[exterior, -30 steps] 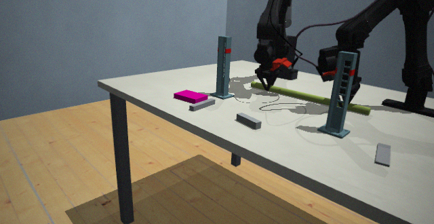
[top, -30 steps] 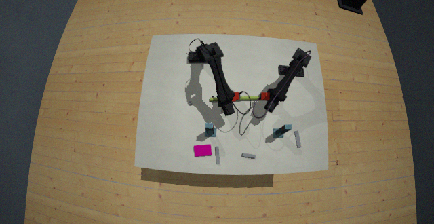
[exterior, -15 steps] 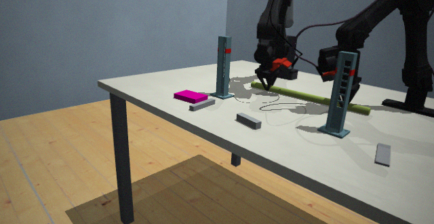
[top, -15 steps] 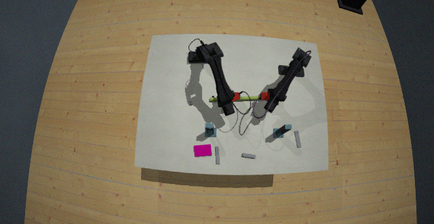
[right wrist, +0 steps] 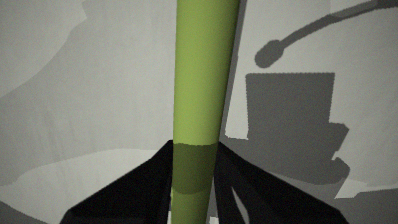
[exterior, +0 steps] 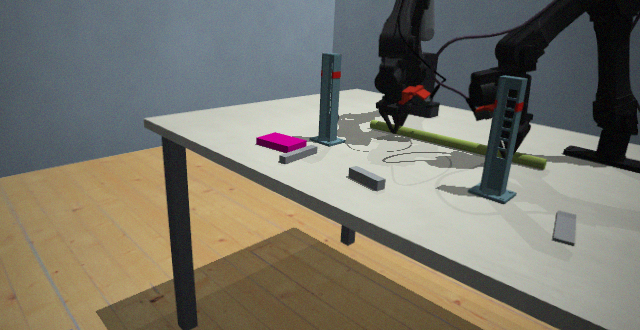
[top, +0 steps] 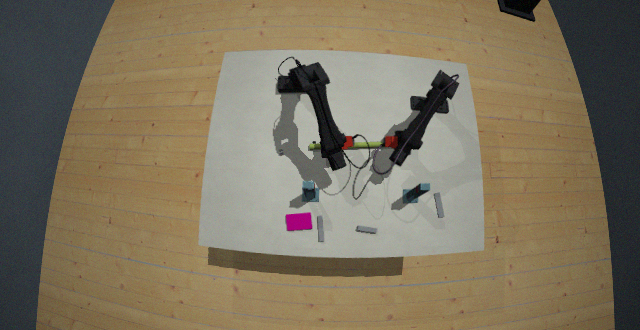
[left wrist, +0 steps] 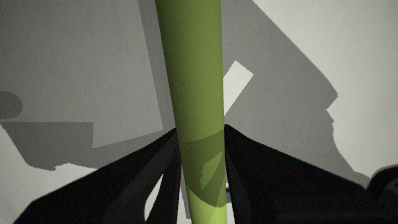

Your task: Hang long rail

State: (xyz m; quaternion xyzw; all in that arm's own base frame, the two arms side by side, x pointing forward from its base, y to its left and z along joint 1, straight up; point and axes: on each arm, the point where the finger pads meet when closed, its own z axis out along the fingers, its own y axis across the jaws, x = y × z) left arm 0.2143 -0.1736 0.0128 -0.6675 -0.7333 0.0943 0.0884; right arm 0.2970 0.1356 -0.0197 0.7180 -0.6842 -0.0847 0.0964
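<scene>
Left gripper (top: 407,143) (exterior: 521,142) (left wrist: 201,132) and right gripper (top: 332,146) (exterior: 395,128) (right wrist: 193,149) pinch the long green cylindrical rail (top: 371,145) (exterior: 445,140) (left wrist: 196,65) (right wrist: 204,65), leaving lifting and hanging on teal slotted metal-look posts (top: 310,193) (top: 410,196) (exterior: 328,105) (exterior: 494,172), five and seven o'clock from above.

From here I see a plain yellow-green rail (top: 367,145) (exterior: 440,138) (left wrist: 197,75) (right wrist: 202,75). Both posts (top: 310,191) (top: 411,196) (exterior: 328,105) (exterior: 495,155) are teal with red bands, and I make out a solid magenta block (top: 299,222) (exterior: 281,142).

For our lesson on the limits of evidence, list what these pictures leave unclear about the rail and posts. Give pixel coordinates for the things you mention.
- Hooks on the rail (top: 367,145) (exterior: 445,140) (left wrist: 197,75) (right wrist: 205,75): too small in the exterior view; wrist views crop both ends.
- Post slots: too small in the top view.
- Posts' bolts, if any: too small in the exterior view.
</scene>
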